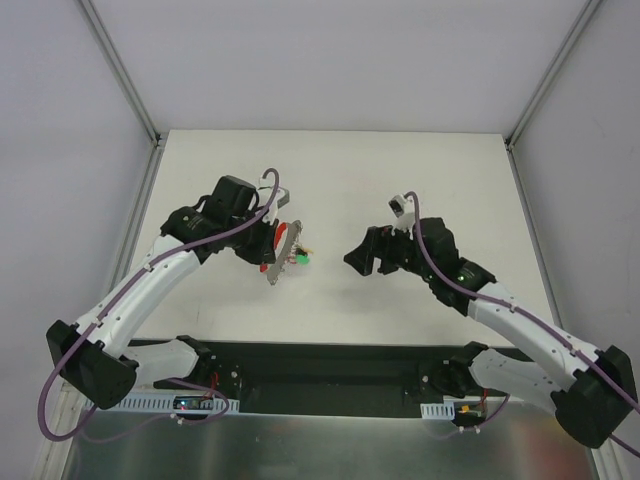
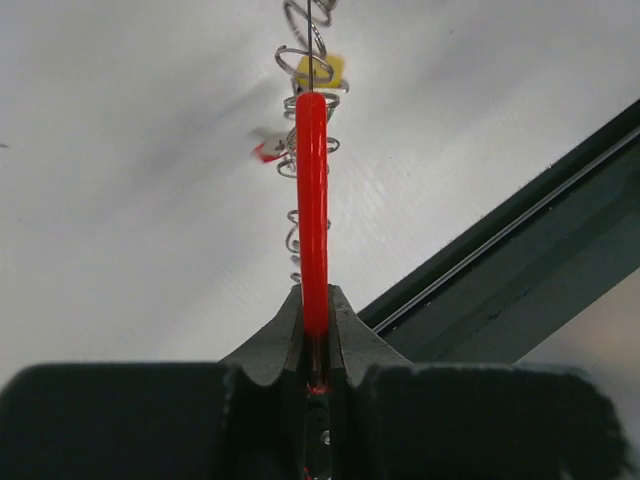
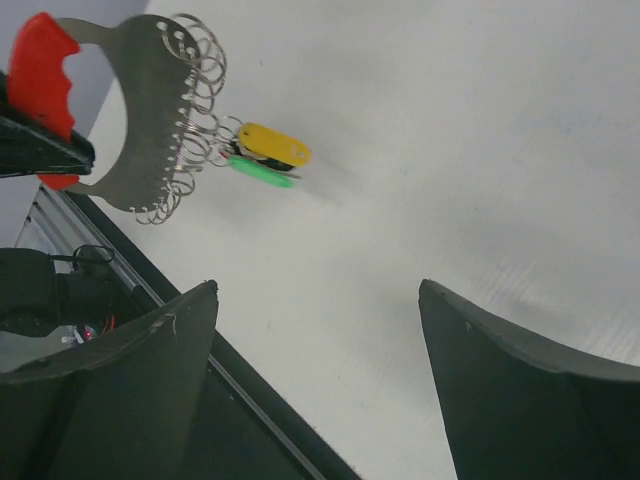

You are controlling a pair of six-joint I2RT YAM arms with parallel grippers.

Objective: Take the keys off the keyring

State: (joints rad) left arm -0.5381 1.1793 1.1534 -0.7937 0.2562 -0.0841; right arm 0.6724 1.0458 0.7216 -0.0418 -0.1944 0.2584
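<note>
Bottom centre, the left gripper [image 2: 313,320] clamps the red plastic grip [image 2: 311,180] of a silvery crescent metal holder [image 3: 150,110], apparently presenting its thin wire keyring [image 3: 222,135] and yellow- and green-capped keys [image 3: 270,155], upper left, to the wide-apart right gripper [image 3: 318,330]

light: bright, even | shadows: soft | blur: keys [image 2: 322,68] (left wrist, slight)

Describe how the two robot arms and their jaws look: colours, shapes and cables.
Both the left arm and the right arm have white link shells with black joints, bases and wrist housings. A purple cable runs along each, looping free near the wrist. The jaws are matte black, tapering toward the tips.
</note>
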